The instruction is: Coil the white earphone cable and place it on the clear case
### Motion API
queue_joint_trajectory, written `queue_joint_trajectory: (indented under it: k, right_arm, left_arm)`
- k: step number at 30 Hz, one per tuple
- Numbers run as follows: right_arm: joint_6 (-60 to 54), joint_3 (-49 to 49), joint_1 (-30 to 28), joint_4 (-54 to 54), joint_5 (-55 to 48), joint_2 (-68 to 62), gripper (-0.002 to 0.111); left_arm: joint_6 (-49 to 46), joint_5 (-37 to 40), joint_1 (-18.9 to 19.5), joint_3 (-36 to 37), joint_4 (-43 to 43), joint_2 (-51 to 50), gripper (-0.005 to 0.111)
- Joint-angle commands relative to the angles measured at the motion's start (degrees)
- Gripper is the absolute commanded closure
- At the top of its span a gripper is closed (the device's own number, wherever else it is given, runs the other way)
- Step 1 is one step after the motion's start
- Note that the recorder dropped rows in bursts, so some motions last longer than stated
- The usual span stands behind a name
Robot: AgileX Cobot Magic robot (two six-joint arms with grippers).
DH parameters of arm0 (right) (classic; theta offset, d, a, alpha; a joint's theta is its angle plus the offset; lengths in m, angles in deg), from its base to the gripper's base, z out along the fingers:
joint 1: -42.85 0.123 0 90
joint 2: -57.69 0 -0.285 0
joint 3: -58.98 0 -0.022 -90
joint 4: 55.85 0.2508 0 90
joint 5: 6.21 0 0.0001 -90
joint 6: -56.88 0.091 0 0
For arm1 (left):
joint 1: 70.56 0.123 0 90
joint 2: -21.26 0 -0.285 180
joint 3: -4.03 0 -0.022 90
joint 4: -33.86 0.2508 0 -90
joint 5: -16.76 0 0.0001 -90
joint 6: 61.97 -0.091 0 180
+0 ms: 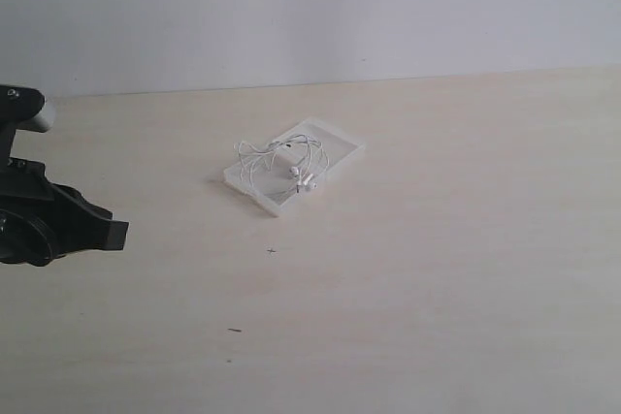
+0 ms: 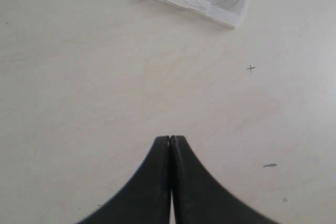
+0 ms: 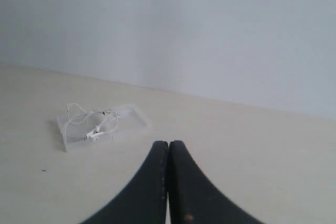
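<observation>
Lying on clear case (image 1: 337, 139): cable (image 1: 277, 154) | cross mark (image 1: 271, 250) nearby | left claw (image 2: 170, 139), right claw (image 3: 168, 143) closed

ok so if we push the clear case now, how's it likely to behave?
The clear case looks thin and flat, so it probably slides on the smooth table rather than tips. It likely weighs little. The white earphone cable lies loosely looped on it, floppy, and could slip off.

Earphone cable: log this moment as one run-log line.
white earphone cable loosely coiled on clear case | left gripper shut, empty, away from case | right gripper shut, empty, away from case | task looks done
</observation>
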Motion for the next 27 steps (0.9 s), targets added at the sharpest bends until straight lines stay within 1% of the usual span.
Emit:
queue_joint_trajectory:
  k: [1,8,10,11,13,16,19,23,27]
  right_arm:
    - [-0.08,-5.39,-0.98,-0.27,1.47,3.48,0.108]
    - [0.07,-11.73,-0.98,0.20,3.73,4.30,0.108]
    - [0.07,-13.56,-0.98,0.47,4.14,6.28,0.108]
    - [0.45,-15.10,-0.98,0.82,4.14,9.24,0.108]
    - [2.63,-15.43,-0.98,0.69,2.64,13.32,0.108]
    - [4.89,-15.43,-0.98,-0.52,1.53,13.35,0.108]
    - [16.60,-15.43,-0.98,-6.22,1.01,13.35,0.108]
    - [11.41,-15.43,-0.98,-6.24,1.01,13.35,0.108]
    - [14.03,-15.43,-0.98,-6.24,1.01,13.35,0.108]
  left_arm:
    - [-0.29,-0.44,-0.04,0.20,-0.21,0.53,0.107]
    - [-0.29,-0.44,-0.04,0.20,-0.21,0.53,0.107]
    - [-0.29,-0.44,-0.04,0.20,-0.21,0.53,0.107]
    - [-0.29,-0.44,-0.04,0.20,-0.21,0.53,0.107]
    - [-0.29,-0.44,-0.04,0.20,-0.21,0.53,0.107]
    - [-0.29,-0.44,-0.04,0.20,-0.21,0.53,0.107]
    - [-0.29,-0.44,-0.04,0.20,-0.21,0.53,0.107]
    - [-0.29,-0.44,-0.04,0.20,-0.21,0.53,0.107]
    - [-0.29,-0.44,-0.04,0.20,-0.21,0.53,0.107]
